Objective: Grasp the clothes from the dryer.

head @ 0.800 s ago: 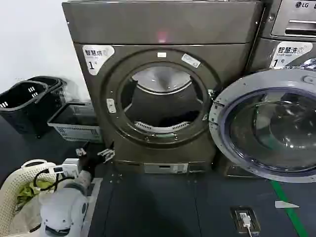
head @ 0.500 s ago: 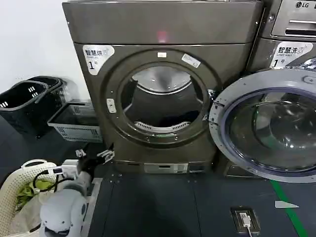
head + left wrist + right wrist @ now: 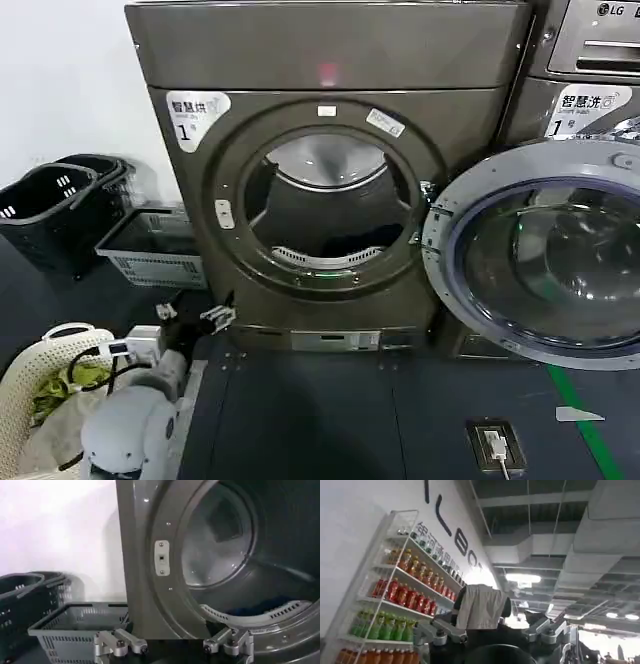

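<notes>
One dryer (image 3: 325, 170), bronze-grey, standing against the white wall, porthole wide and uncovered, one round glass door (image 3: 545, 255) swung out to the right side. One small red light (image 3: 327, 73) glowing on the top panel, one white "1" sticker (image 3: 195, 115) at the upper left of the front. Inside the drum, low and toward the right, one dark blue heap of clothes (image 3: 362, 243), resting on the drum floor behind the porthole lip. To the right, one greyer LG machine (image 3: 590, 60). Left of the dryer, on the floor: two black baskets (image 3: 55, 205) nested side by side, one grey crate (image 3: 155, 245), one white woven basket (image 3: 40, 385) nearest the robot.

Left gripper (image 3: 195, 315) held low, forearm reaching forward from the bottom left, just short of the dryer's lower left corner, level with its base. Fingers (image 3: 120, 644) spread well apart, holding nothing. Right gripper (image 3: 492, 630) raised toward a ceiling, fingers spread apart, empty, beside a shelf of bottles (image 3: 395, 600).
</notes>
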